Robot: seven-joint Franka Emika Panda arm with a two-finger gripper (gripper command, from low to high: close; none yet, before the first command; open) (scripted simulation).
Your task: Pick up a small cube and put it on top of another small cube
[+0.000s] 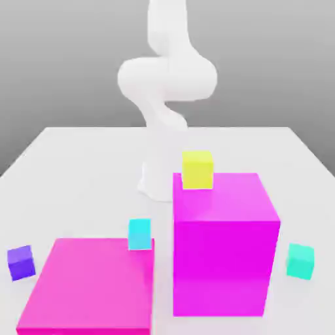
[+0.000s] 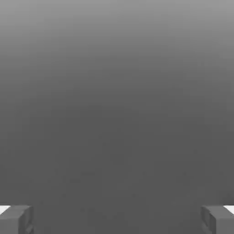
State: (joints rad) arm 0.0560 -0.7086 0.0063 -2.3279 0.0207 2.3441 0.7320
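So the hand (image 2: 117, 220) is spread wide with nothing between its fingers. The small teal-green cube (image 1: 300, 262) is just sitting on the table (image 1: 226, 147), over at the exterior view's right, near the tall magenta block (image 1: 222, 265) but not touching it. Yellow cube's (image 1: 197, 170) up on top of that block.

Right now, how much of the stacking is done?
None yet. The green cube sits on the table, with no cube on top of it or under it. The gripper is open and holds nothing. Still left: pick up one small cube and set it on another.
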